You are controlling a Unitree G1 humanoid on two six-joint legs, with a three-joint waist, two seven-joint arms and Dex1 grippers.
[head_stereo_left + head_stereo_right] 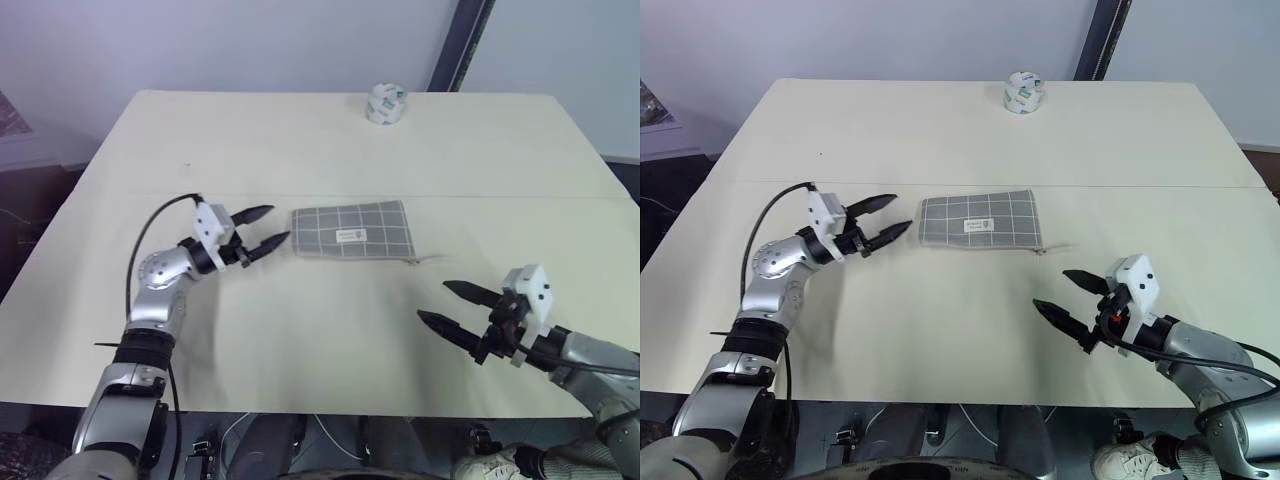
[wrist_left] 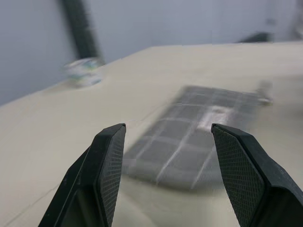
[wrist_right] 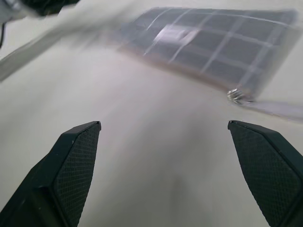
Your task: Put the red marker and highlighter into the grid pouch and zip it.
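Mid-table, grid pouch (image 1: 352,231) lies flat, apparently zipped; left gripper (image 1: 262,228) just beside it and right gripper (image 1: 452,306) near, both open, empty; careless sweep could drag pouch.

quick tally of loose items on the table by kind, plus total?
Grid pouch: 1 (grey, white grid lines, lying flat mid-table)
Tape roll: 1 (white, near the far edge)
Markers or highlighters lying out: 0
Total: 2

Both end effectors, left and right, are open and empty, so nothing extra to count there.
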